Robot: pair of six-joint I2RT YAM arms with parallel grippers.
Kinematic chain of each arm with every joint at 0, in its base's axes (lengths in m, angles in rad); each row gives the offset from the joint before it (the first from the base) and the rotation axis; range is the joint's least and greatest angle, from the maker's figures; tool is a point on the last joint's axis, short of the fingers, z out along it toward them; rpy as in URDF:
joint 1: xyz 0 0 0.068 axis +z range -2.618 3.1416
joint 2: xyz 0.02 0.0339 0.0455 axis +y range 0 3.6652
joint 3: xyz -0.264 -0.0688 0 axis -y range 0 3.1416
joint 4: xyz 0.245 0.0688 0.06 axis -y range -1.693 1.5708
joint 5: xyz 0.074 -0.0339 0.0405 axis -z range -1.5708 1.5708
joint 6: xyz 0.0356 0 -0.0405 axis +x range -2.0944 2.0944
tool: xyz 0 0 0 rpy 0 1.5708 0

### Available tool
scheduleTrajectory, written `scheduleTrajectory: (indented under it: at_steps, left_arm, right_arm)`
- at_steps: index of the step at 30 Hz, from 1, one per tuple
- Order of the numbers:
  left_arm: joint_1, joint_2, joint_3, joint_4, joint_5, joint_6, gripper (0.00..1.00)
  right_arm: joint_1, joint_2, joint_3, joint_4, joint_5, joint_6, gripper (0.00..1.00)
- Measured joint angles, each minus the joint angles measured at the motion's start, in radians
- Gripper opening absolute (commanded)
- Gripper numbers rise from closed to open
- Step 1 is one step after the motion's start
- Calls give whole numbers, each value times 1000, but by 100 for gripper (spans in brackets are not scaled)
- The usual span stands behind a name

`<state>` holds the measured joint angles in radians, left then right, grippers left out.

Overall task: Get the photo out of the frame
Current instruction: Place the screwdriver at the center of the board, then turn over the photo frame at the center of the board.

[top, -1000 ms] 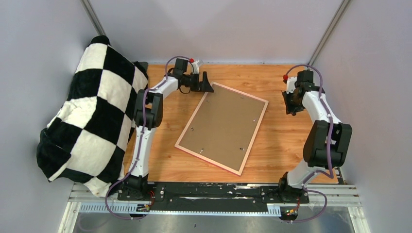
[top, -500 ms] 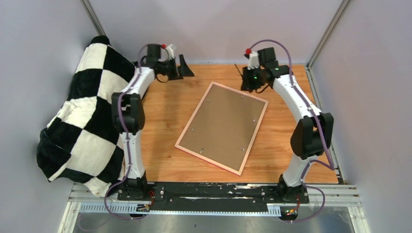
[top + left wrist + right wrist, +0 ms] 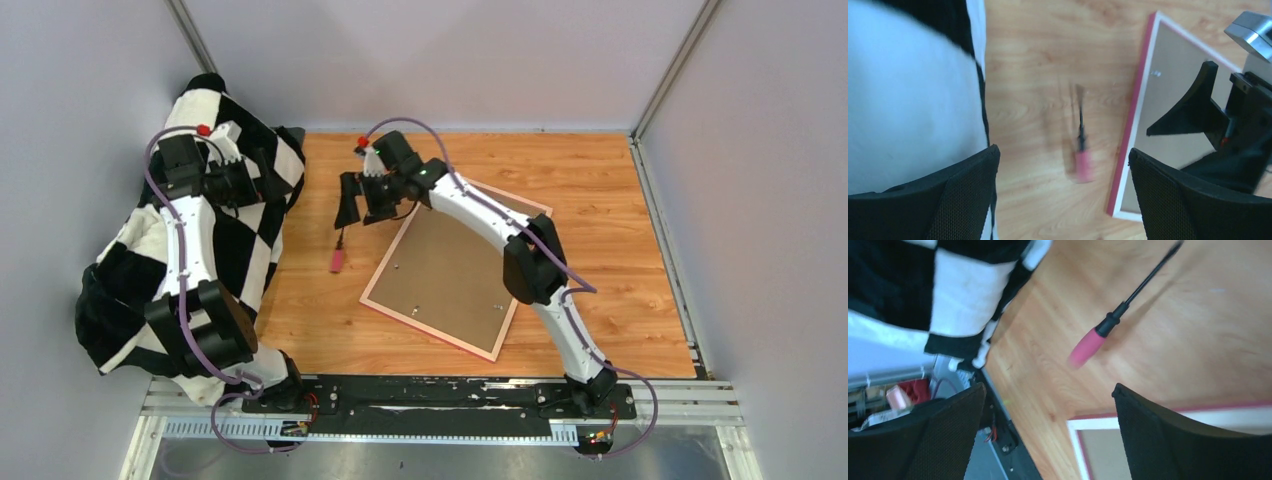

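The frame (image 3: 428,328), with its narrow pink border, lies face down in the middle of the table, its brown backing board (image 3: 455,260) facing up. The photo is hidden under that board. My right gripper (image 3: 352,208) hangs open over the wood just off the frame's far-left corner (image 3: 1095,423), nothing between its fingers (image 3: 1050,386). My left gripper (image 3: 262,180) is open and empty above the checkered blanket's edge; its wrist view (image 3: 1063,150) shows the frame's left edge (image 3: 1135,120).
A pink-handled screwdriver (image 3: 338,252) is falling towards the wood left of the frame, blurred in both wrist views (image 3: 1082,155) (image 3: 1098,335). A black-and-white checkered blanket (image 3: 190,250) is heaped along the left side. Grey walls close in the table.
The right arm swept from the right side across to the frame's far-left corner and opened; the screwdriver now shows below it. The left arm swung left over the blanket and opened wide.
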<state>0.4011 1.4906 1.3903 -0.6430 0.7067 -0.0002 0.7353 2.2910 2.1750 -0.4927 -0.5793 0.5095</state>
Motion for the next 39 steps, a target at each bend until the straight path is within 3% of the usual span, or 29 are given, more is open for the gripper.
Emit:
scheduleTrajectory:
  at_steps: [6,10,14,19,24,32,39]
  left_arm:
    - [6,-89,-122,-77,-14,93,100]
    - [4,-134,-122,-86,-3,132,100]
    - [-56,-158,-125,-89,-34,182,100]
    - [-298,-198,-184,-91,-69,336,100]
    - [-578,-231,-271,-92,-116,554,100]
    - [-996,-211,-393,-103,-211,842,100]
    - [-1282,-118,-410,-52,-300,893,100]
  right_arm:
    - [101,13,14,27,-68,51,100]
    - [41,-100,-130,39,-86,2,100]
    - [-96,-326,-369,42,-73,-151,100]
    - [-275,-647,-629,56,-27,-369,100]
    - [-358,-899,-830,53,40,-550,100]
    - [-421,-1170,-1032,39,162,-722,100]
    - [-556,-1331,-1110,27,229,-772,100]
